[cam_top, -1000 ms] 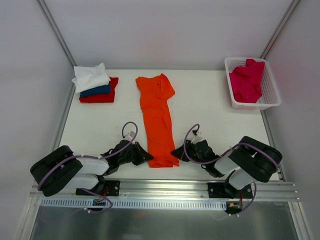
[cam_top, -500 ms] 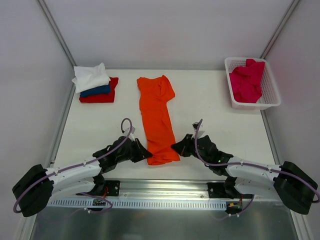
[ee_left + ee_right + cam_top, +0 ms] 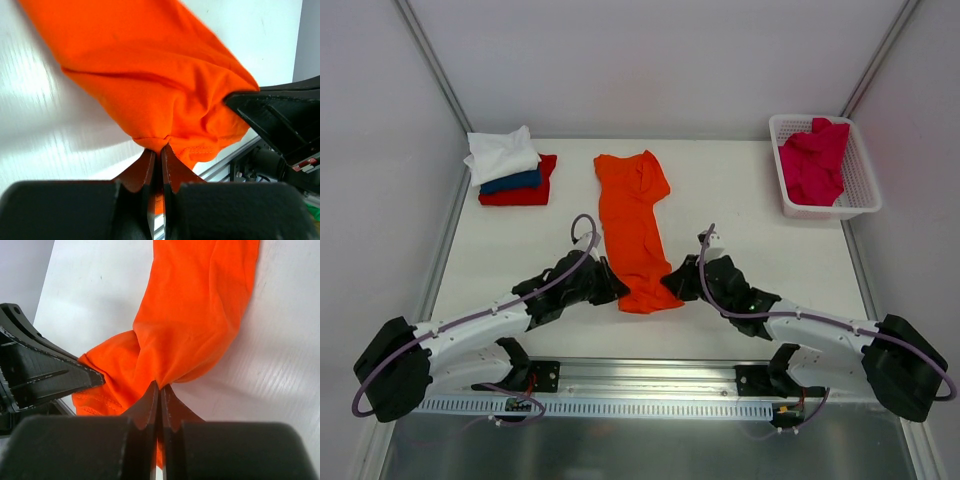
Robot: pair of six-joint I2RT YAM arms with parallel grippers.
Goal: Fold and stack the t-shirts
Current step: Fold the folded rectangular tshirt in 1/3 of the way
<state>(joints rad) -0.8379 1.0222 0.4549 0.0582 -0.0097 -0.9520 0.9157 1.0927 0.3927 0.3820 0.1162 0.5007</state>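
White worktop (image 3: 750, 210) enclosed by pale grey walls (image 3: 650, 60). The orange t-shirt (image 3: 630, 210) lies lengthwise at centre as a narrow strip. The left gripper (image 3: 614, 290) and right gripper (image 3: 669, 285) flank its near hem, each pinched tight on a bunched corner. The cloth is plain, bright and puckered at both grips.

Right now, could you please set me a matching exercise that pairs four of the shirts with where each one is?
Things:
1. orange shirt
2. pink shirt
3. white shirt
4. red shirt

Places:
A. in the basket
B. bottom of the pile
C. near end pinched by the left gripper and right gripper
D. top of the pile

Pairs: 1-C, 2-A, 3-D, 4-B
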